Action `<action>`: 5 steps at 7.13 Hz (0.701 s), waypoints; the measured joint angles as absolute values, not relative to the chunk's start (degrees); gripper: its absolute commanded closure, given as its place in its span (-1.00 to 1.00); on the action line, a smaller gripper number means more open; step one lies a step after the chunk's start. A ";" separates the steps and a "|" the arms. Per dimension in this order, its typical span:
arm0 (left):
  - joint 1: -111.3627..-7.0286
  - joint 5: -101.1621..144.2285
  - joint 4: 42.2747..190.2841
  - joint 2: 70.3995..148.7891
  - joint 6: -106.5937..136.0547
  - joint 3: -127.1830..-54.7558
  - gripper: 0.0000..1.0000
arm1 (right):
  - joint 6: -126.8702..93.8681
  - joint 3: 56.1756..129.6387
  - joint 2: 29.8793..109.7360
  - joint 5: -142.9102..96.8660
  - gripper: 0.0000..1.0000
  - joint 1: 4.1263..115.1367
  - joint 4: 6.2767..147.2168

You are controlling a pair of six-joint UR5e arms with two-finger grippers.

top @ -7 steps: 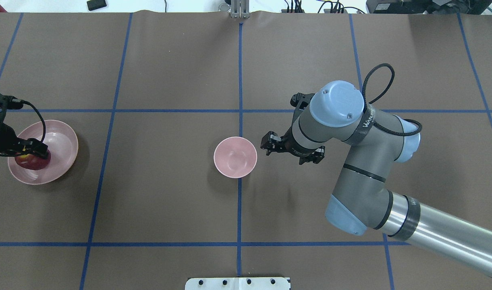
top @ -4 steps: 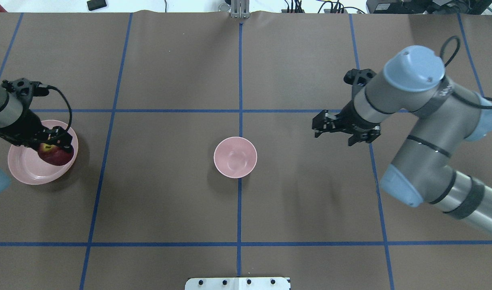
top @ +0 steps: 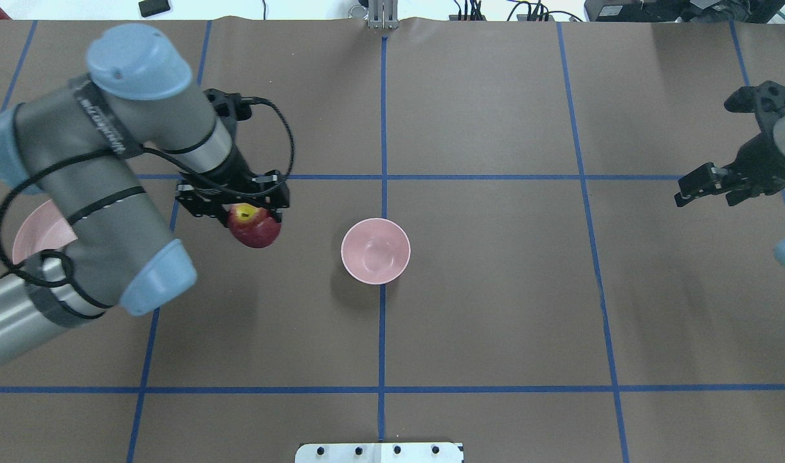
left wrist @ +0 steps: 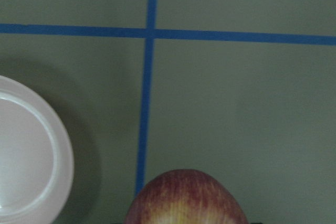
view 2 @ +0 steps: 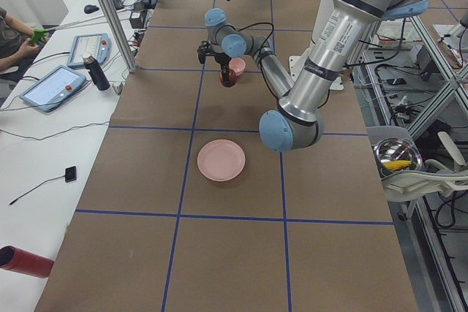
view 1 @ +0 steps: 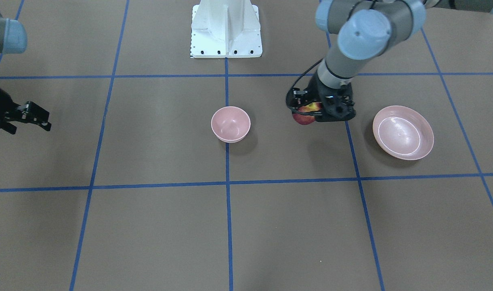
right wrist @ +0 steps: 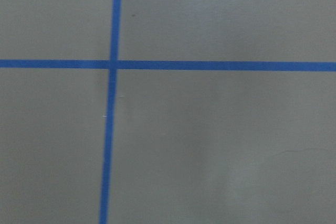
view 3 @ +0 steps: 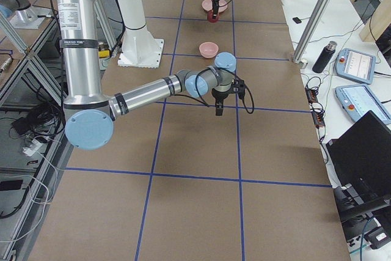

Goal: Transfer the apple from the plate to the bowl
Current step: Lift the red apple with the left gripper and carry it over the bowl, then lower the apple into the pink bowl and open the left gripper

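Note:
My left gripper [top: 241,209] is shut on the dark red apple [top: 256,233] and holds it above the table, between the plate and the bowl. The small pink bowl [top: 375,251] stands empty at the table's middle, to the right of the apple. My left arm hides most of the wide pink plate [top: 32,235]. The front view shows the plate [view 1: 403,132] empty, the apple [view 1: 304,118] and the bowl [view 1: 230,124]. The left wrist view shows the apple's top [left wrist: 186,200] and the plate's rim [left wrist: 31,182]. My right gripper [top: 710,191] is open and empty at the far right.
The white robot base [view 1: 226,28] stands at the table's near edge. Blue tape lines [right wrist: 113,103] cross the brown table cover. A side table on the far side holds tablets [view 2: 51,87] and a bottle [view 2: 93,72]. An operator [view 2: 11,34] sits there.
My left gripper has lifted the apple off the plate and carried it right, toward the bowl. My right arm has drawn back from beside the bowl to the table's far right.

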State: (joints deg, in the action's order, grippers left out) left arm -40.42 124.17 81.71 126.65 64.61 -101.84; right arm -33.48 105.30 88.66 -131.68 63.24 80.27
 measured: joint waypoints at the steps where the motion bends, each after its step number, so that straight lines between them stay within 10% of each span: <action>1: -37.68 121.81 82.59 133.31 67.41 -96.22 1.00 | -29.98 104.42 89.97 -131.85 -1.00 64.91 80.03; 4: -33.70 117.73 87.72 140.72 70.28 -86.13 0.99 | -25.50 103.54 91.48 -132.41 -1.00 67.16 79.87; 5: -32.30 116.27 88.45 140.91 71.33 -85.54 0.11 | -25.25 103.49 91.35 -132.89 -1.00 67.33 80.06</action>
State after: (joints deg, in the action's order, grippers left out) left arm -32.30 116.27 88.45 140.91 71.33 -85.54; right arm -25.25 103.49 91.35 -132.89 67.33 80.06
